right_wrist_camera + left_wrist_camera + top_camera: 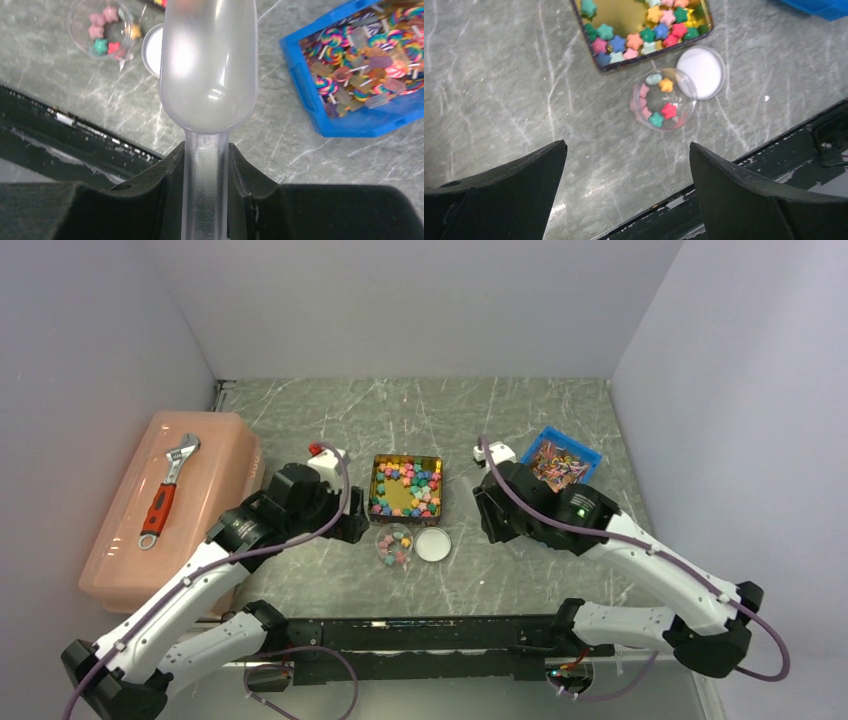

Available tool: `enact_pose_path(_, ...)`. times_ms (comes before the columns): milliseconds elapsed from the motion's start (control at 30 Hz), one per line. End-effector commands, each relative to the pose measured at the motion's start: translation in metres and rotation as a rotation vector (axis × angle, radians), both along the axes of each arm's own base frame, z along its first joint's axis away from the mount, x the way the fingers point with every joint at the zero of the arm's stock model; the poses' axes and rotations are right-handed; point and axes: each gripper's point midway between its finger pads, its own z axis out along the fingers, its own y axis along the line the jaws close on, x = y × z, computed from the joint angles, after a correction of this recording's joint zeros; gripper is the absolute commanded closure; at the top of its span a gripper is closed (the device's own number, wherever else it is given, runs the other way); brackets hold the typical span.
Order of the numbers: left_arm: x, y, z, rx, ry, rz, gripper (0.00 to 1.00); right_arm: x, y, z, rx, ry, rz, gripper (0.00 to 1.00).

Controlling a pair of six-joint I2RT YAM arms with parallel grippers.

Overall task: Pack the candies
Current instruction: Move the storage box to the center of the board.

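Pinching scoop point(207, 65) in right tool point(206, 156), apparently aloft, left tool point(626, 149) agape

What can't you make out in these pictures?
- Tin: far part cut off by the top edge, left wrist view.
- White lid: mostly behind the scoop, right wrist view.
- Blue tray: cut off by the right edge, right wrist view.
- Pink box: contents hidden by its lid, top view.

Candies point(420, 480) lie in 1 tin point(398, 500) at mid-table point(520, 570). Just before it stands a cup point(393, 543), a lid point(433, 543) just right of it. Far left, a wrench point(170, 488) lies on a box point(215, 470). The right gripper's point(206, 150) scoop point(207, 65) hangs between lid and tray point(302, 85).
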Motion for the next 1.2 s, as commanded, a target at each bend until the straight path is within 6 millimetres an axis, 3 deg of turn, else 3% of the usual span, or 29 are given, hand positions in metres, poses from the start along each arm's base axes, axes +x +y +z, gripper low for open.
enact_pose_path(0, 0.015, -0.038, 0.040, -0.126, -0.055, -0.099, 0.01, 0.023, -0.012, 0.033, 0.120, -0.201, -0.127, 1.00)
enact_pose_path(267, 0.039, -0.092, 0.056, -0.218, -0.005, -0.219, 0.01, 0.032, -0.043, 0.057, 0.218, -0.388, -0.255, 1.00)
enact_pose_path(567, 0.075, -0.175, 0.063, -0.241, 0.052, -0.340, 0.00, 0.029, -0.081, 0.094, 0.377, -0.570, -0.373, 1.00)
enact_pose_path(700, 0.093, -0.208, 0.067, -0.295, 0.067, -0.362, 0.01, 0.026, -0.097, 0.099, 0.403, -0.609, -0.427, 1.00)
enact_pose_path(1000, 0.130, -0.276, 0.052, -0.347, 0.088, -0.395, 0.03, 0.019, -0.109, 0.111, 0.491, -0.664, -0.440, 1.00)
enact_pose_path(1167, 0.145, -0.314, 0.034, -0.350, 0.079, -0.407, 0.03, 0.015, -0.113, 0.117, 0.511, -0.678, -0.431, 1.00)
